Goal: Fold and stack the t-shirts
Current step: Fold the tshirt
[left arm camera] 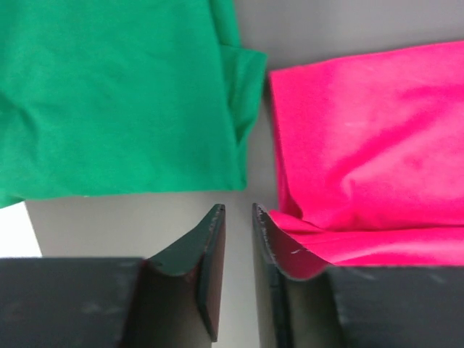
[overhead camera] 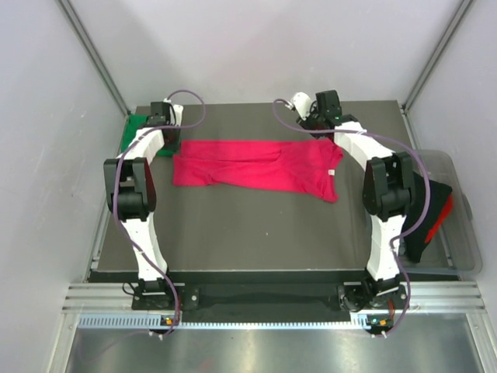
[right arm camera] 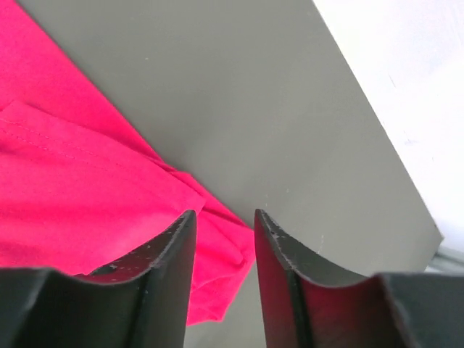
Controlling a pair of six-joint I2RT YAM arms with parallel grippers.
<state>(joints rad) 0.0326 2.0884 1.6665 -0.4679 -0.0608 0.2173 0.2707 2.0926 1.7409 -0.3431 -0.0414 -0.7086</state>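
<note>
White booth, dark grey table [overhead camera: 256,233].
Plain walls [overhead camera: 256,47], metal posts [overhead camera: 93,54] in the far corners, clear bin [overhead camera: 464,186] at right, metal rail [overhead camera: 264,294] in front.

One t-shirt [overhead camera: 256,165] lies across the far half of the table [overhead camera: 256,233]; the second t-shirt [overhead camera: 138,132] sits just left of it, at the far-left corner.

A crimson-pink t-shirt [overhead camera: 256,165], a green t-shirt [left arm camera: 116,94], both plain.
</note>
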